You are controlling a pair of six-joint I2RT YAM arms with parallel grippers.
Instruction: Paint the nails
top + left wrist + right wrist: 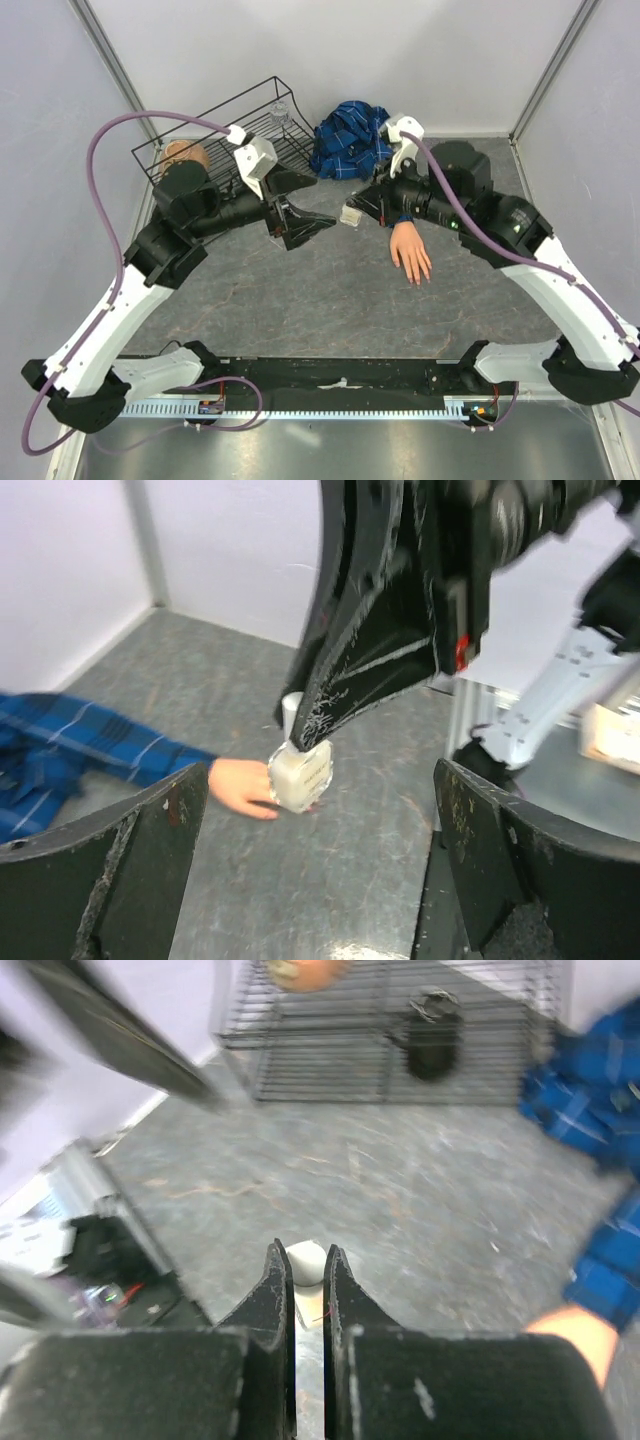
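The left pincer (322,203) stands wide open over the grey, stone-patterned worktop (300,300). Its two black fingers (150,860) are far apart and hold nothing. The right pincer (356,211) is closed on a small clear bottle with a white cap (300,774), gripping it near the top so that the body hangs below the fingertips. In the right wrist view the white cap and part of the body show, beyond the thin gap between the fingers. The two pincers face each other, near but not touching.

The flesh-coloured mannequin hand (409,250) lies flat on the worktop beside the right arm, its fingers pointing toward the arm bases. Its tiny pinkish nails (420,277) tip those fingers and are too small to tell one from another. The right arm covers the wrist. The blue plaid sleeve (350,140) lies bunched toward the far wall. In the left wrist view the bottle hides the fingertips.

A black wire basket (215,130) at the far left holds a rounded flesh-coloured object (185,155), partly hidden by the left arm. It also holds a small clear glass item (281,112) that cannot be identified. The right wrist view is blurred. Faint marks on the bottle's face cannot be read.
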